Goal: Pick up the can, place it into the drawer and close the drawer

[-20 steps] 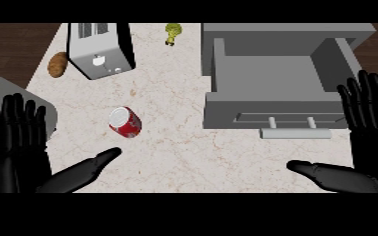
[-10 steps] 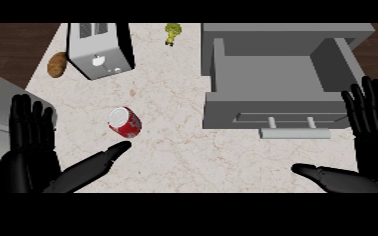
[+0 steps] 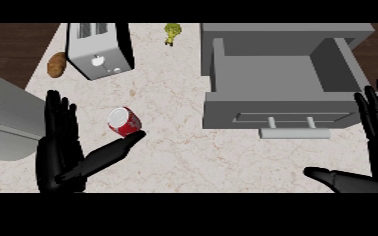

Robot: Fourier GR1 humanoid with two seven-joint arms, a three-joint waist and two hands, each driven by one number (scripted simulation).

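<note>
A red can (image 3: 124, 121) with a silver top stands upright on the marble counter, left of centre. My left hand (image 3: 60, 150) is open beside it, fingers straight up, and its thumb tip touches or nearly touches the can's lower right side. The grey drawer (image 3: 284, 111) stands pulled open at the right, its inside bare, a pale bar handle on its front. My right hand (image 3: 363, 142) is open at the right edge, partly cut off, fingers up beside the drawer's front corner and thumb pointing left.
A silver toaster (image 3: 98, 50) stands at the back left with a brown potato (image 3: 57, 64) beside it. A small green-yellow item (image 3: 172, 31) lies at the back centre. A grey block (image 3: 16, 120) fills the left edge. Dark floor lies past the counter's left edge.
My left hand has moved right and up toward the can, bringing its thumb up to the can. The right hand has drifted toward the right edge. The can has not moved.
</note>
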